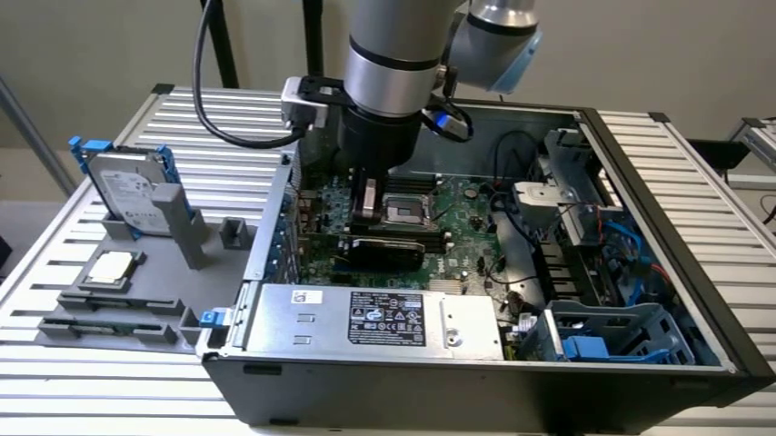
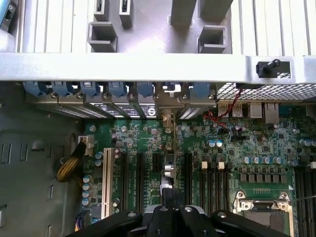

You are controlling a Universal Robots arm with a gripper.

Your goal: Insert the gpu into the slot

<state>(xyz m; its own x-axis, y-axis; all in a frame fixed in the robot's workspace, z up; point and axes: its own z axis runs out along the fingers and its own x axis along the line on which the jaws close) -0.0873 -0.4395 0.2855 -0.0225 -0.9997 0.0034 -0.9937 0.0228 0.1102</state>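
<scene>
slatted table (image 1: 679, 182); gpu (image 1: 369, 202) in gripper (image 2: 173, 195), inside case (image 1: 485, 391)

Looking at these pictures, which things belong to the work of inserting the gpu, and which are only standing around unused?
For the job:
gpu, upright over the green motherboard
gripper, jaws shut on the gpu's top edge

Only standing about:
hard drive, at the exterior view's left
square chip, near the hard drive
silver power supply
CPU socket
</scene>
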